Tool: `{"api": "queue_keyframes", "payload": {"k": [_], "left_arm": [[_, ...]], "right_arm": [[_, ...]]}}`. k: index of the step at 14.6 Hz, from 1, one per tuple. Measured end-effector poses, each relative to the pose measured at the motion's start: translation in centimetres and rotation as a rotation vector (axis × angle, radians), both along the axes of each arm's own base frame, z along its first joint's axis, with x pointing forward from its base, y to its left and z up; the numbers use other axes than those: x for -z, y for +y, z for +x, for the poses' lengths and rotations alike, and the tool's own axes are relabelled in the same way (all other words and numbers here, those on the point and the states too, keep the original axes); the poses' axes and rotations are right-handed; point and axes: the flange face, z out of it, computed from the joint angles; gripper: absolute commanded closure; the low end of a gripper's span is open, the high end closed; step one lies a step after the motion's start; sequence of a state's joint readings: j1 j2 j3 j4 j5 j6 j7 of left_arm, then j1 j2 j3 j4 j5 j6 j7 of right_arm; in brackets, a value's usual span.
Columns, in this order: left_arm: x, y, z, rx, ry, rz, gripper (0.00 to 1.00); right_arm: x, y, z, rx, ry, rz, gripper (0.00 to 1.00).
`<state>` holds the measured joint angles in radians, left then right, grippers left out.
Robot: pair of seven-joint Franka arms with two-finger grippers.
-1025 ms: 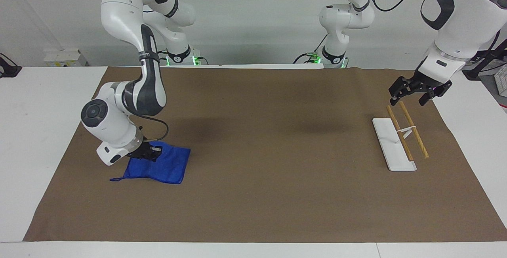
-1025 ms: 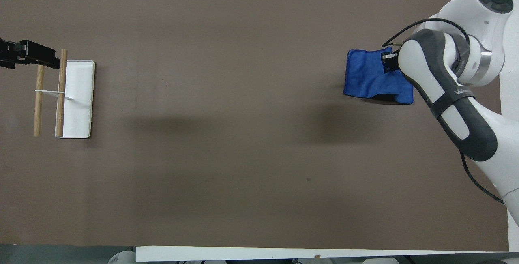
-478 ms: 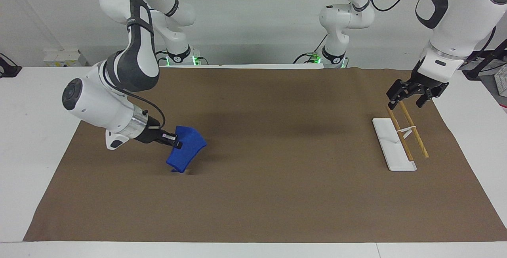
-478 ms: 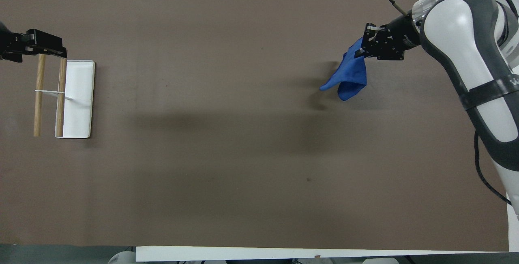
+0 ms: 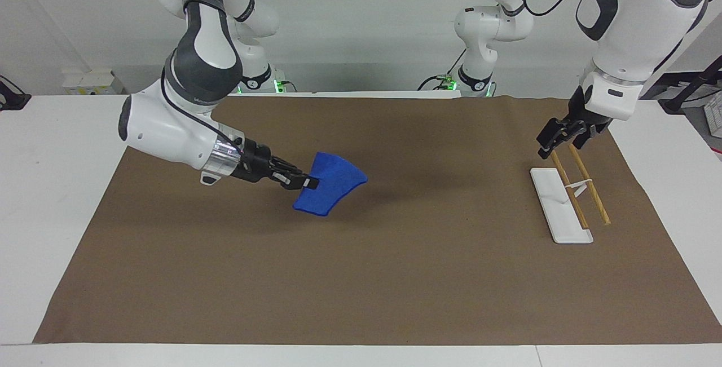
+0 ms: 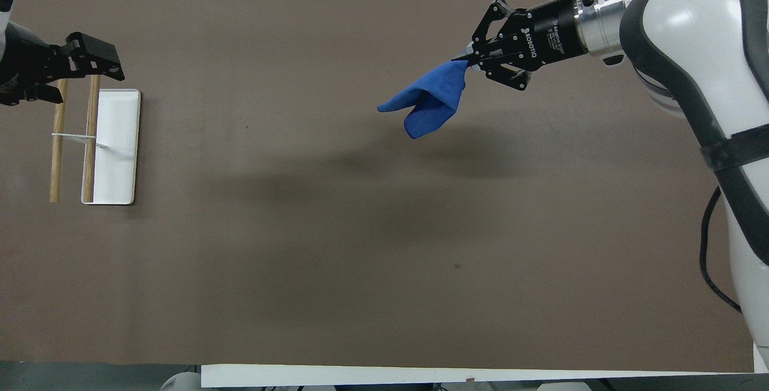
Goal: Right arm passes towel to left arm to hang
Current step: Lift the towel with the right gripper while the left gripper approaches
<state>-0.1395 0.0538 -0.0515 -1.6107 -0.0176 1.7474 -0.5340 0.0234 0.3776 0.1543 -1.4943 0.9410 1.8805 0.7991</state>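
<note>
Facing view: my right gripper (image 5: 307, 182) is left of the middle of the frame. Its fingers are pinched tight on one edge of the towel (image 5: 330, 191). The towel hangs in the air over the brown mat (image 5: 361, 277), not touching it. My left gripper (image 5: 564, 138) is at the right of the frame, up over the top ends of the rack (image 5: 572, 198). Its fingers are spread apart and hold nothing.

I think I am at the carrying step, bringing the towel over for the hand-off. Next, my left gripper needs to come to the middle and grab a free edge.

Overhead view: my right gripper (image 6: 471, 60) is at the upper right, and the towel (image 6: 429, 103) droops from it. My left gripper (image 6: 72, 66) is at the far left, over the rack (image 6: 114, 145). The mat (image 6: 300, 259) between them is bare, so I see nothing in the way.
</note>
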Motion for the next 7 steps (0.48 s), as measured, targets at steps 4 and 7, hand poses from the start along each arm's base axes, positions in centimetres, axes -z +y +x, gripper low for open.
{"api": "queue_keyframes", "payload": {"k": [4, 7], "left_arm": [[0.6, -3.2, -0.8, -0.322, 0.033, -0.041, 0.02], [1.1, -5.7, -1.5, -0.617, 0.114, -0.15, 0.03]], "right_arm": [[0.0, 7.1, -0.7, 0.155, 0.073, 0.124, 1.0], [0.3, 11.4, -1.7, 0.25, 0.11, 0.193, 1.0]]}}
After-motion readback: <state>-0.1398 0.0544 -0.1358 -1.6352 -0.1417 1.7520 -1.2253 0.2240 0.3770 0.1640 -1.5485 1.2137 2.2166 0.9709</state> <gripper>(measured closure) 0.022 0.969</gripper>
